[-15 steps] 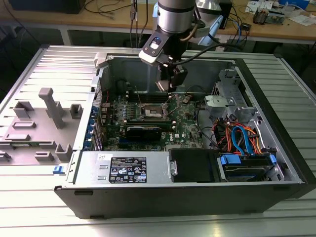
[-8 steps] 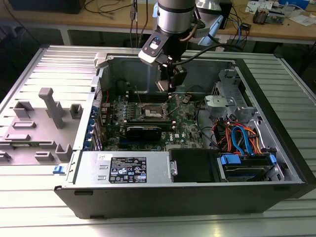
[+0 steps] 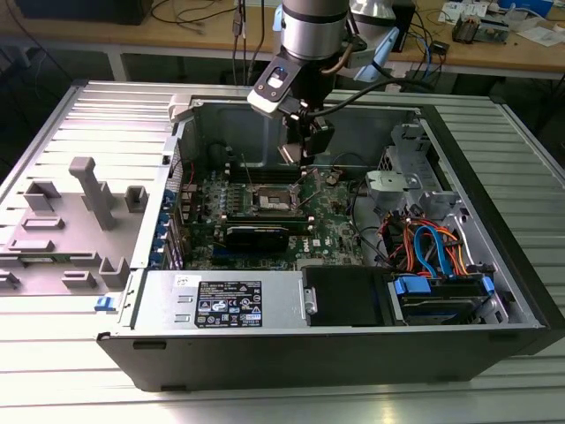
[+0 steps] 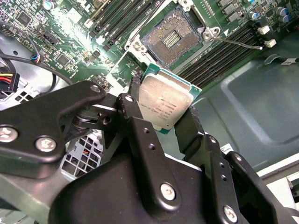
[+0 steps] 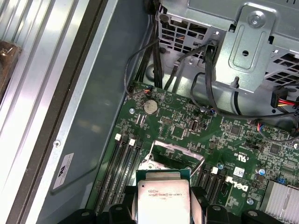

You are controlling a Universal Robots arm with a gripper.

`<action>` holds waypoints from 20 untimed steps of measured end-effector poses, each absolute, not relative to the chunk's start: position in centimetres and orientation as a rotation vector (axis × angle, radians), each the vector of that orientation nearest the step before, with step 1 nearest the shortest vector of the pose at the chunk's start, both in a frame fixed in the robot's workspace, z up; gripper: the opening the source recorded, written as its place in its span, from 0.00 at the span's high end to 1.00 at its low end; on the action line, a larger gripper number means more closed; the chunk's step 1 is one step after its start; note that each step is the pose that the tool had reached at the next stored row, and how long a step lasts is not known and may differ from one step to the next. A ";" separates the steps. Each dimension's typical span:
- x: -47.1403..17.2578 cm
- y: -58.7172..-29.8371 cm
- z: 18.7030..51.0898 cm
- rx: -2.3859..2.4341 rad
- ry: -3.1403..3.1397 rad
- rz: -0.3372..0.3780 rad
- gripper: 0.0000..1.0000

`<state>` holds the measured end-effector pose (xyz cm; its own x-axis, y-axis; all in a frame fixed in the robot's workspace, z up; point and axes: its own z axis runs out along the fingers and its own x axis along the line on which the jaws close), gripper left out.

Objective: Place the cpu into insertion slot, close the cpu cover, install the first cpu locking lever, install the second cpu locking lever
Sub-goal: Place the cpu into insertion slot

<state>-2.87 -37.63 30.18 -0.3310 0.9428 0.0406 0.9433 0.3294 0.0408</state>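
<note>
Arm came down from the top of the exterior view into the open grey metal computer case (image 3: 494,265), wrist near vertical, black two-finger gripper (image 3: 305,157) low over the green circuit board (image 3: 331,231). Jaws were clamped on opposite edges of the small flat square cpu with its dull silver-grey top (image 4: 164,99), seen in both wrist views (image 5: 163,201), held face-up and clear of the board. The square dark insertion slot with silvery rim (image 4: 170,39) lay uncovered, contact field exposed, close to the cpu but apart from it. A thin metal lever rod (image 4: 239,44) stuck out from the slot's corner across the long black memory slots (image 4: 219,56). In the exterior view, a black expansion card (image 3: 257,235) sat just in front of the slot (image 3: 274,201); blue and orange cables (image 3: 433,249) lay well off toward the exterior view's right.
</note>
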 end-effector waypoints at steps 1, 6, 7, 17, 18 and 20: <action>-2.9 -37.6 30.2 -1.812 -2.553 -0.089 0.45; -3.1 -37.6 30.0 -1.822 -2.546 -0.089 0.45; -3.2 -37.6 29.9 -1.825 -2.544 -0.089 0.45; -3.4 -37.6 29.6 -1.835 -2.532 -0.085 0.45; -3.4 -37.6 29.6 -1.835 -2.532 -0.085 0.45; -3.4 -37.6 29.5 -1.849 -2.520 -0.084 0.45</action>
<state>-3.41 -37.63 29.52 -0.3005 0.9528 0.0433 0.9536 0.2992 0.0344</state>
